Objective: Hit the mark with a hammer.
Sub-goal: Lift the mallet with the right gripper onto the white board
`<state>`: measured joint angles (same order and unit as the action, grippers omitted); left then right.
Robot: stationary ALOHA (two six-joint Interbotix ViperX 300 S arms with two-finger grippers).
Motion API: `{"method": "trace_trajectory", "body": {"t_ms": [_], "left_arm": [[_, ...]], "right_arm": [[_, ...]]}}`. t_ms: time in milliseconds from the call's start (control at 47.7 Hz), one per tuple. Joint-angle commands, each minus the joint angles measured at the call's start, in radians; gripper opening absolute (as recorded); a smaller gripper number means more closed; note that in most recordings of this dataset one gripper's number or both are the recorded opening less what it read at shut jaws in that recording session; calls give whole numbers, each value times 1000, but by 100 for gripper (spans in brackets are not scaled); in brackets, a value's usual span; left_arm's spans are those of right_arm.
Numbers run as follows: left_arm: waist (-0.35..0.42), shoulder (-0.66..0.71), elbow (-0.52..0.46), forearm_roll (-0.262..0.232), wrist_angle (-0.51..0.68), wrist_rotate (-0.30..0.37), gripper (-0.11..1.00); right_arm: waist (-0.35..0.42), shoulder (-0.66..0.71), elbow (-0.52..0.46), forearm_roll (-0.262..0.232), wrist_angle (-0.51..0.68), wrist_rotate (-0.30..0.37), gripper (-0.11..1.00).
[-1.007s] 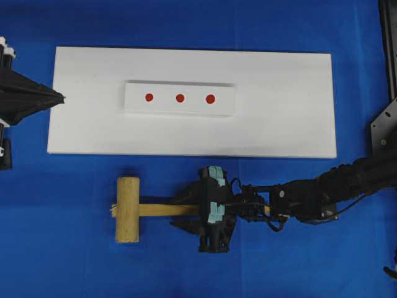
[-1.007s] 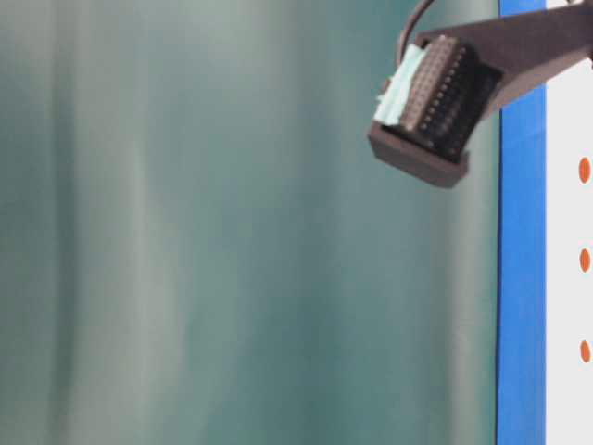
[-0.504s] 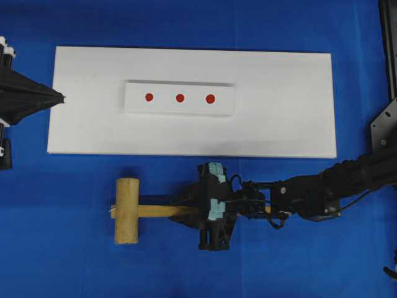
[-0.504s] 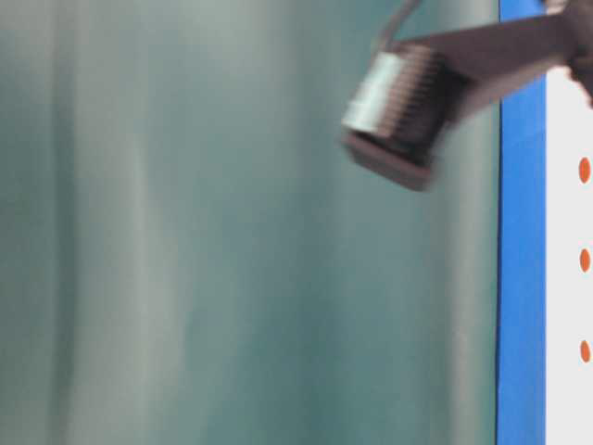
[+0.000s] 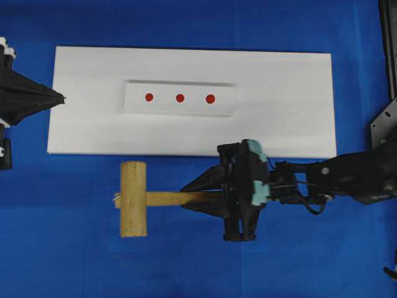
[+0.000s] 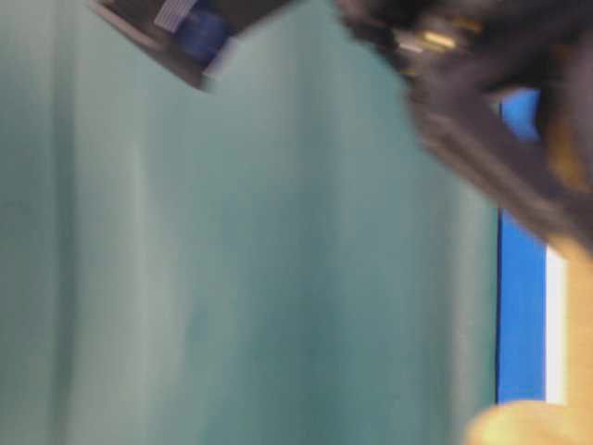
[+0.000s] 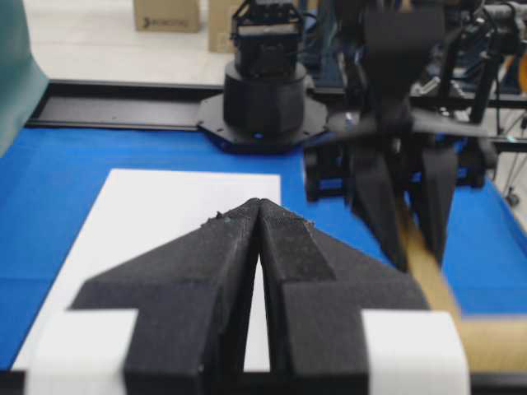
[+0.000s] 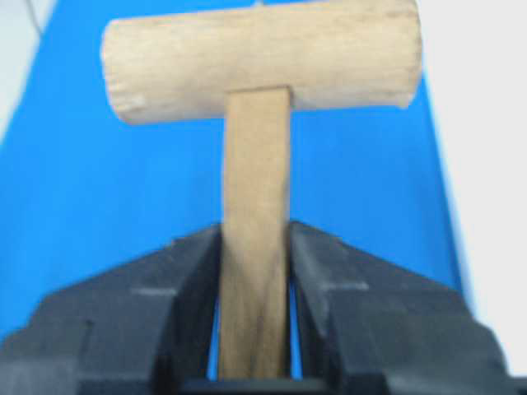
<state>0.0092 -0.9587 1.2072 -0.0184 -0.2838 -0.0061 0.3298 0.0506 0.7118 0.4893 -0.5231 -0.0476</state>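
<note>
The hammer's thick head and slim handle show below the white board. My right gripper is shut on the handle. In the right wrist view the handle runs between the black fingers up to the head. Three red marks sit in a row on a raised white block on the board. My left gripper is shut and empty at the board's left edge, its tips meeting over the white board.
Blue cloth covers the table around the board. The right arm's black base plate stands at the right edge, with a dark rail above it. The table-level view is blurred, with a green curtain and the dark arm.
My right gripper has closed on the handle and moved right and towards the board with the hammer, whose head now looks larger and higher. The left gripper has not moved.
</note>
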Motion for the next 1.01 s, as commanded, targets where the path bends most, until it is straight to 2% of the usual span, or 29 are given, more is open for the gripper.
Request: {"method": "trace_trajectory", "body": {"t_ms": [0,189,294,420,734,923,986], "left_arm": [[3,5,-11,-2,-3,-2,0],[2,5,-9,-2,18,-2,0],[2,5,-9,-2,20,-2,0],[2,5,-9,-2,20,0,0],[2,5,-9,-2,20,-2,0],[2,5,-9,-2,20,-2,0],[2,5,-9,-2,20,-2,0]], "right_arm": [[2,-77,-5,-2,3,-18,10],[-9,-118,-3,0,17,-77,10],[-43,-123,-2,0,20,-114,10],[-107,-133,0,-2,32,-164,10],[-288,-144,-18,-3,150,-314,10],[-302,-146,-37,-15,152,-387,10],[-302,-146,-43,-29,149,-434,10]]}}
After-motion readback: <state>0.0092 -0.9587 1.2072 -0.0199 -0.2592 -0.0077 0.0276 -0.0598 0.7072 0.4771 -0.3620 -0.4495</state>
